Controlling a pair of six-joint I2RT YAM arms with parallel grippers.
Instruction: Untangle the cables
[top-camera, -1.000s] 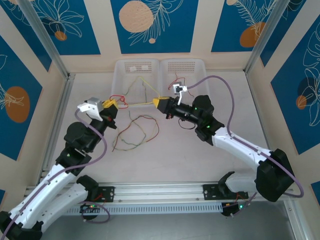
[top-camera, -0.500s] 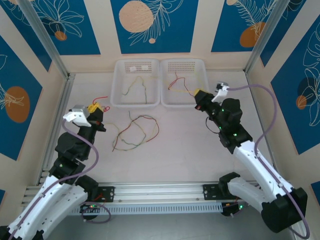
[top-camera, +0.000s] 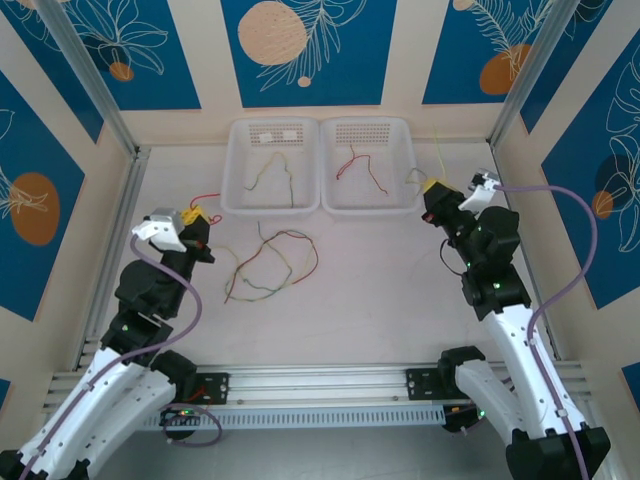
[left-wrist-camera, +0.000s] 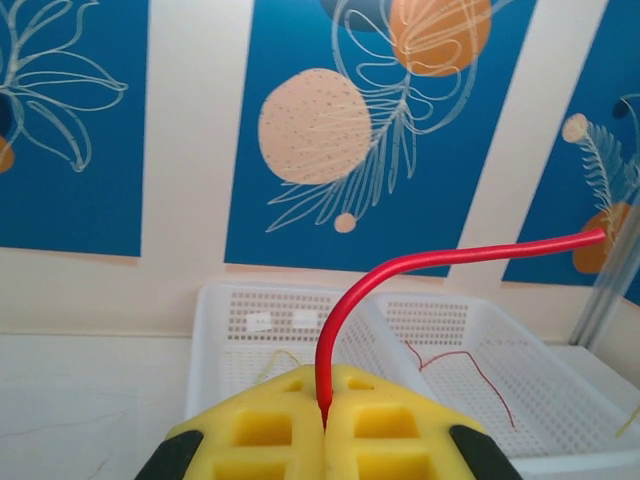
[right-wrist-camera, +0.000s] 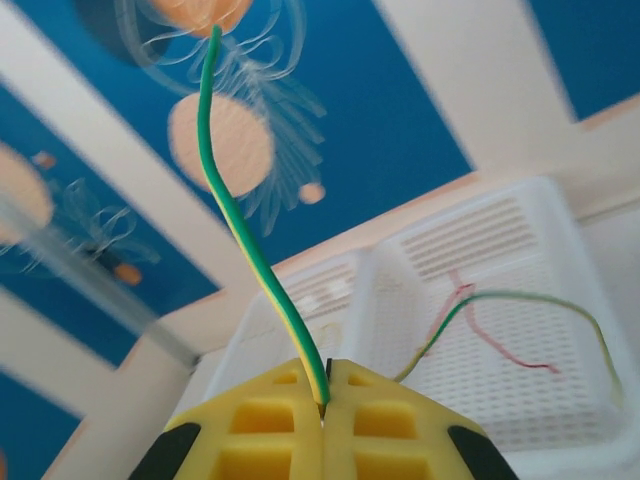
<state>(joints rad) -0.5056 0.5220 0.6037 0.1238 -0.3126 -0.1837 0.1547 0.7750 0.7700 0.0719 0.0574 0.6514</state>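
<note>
1. The left tool is pinching a red wire shut between its pads.
2. The right tool is clamping a green-yellow wire beside the right basket.
3. A tangle is lying mid-counter.
4. Sorting seems underway; each held wire is likely needing release into a basket next.

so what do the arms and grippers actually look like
The left arm and right arm are white links with bulky black joints, each trailing a looping lilac cable. Small green lights dot the joints. The left gripper and right gripper have blocky yellow fingers with square recesses and black outer corners, plus a white camera housing at the wrist.
</note>
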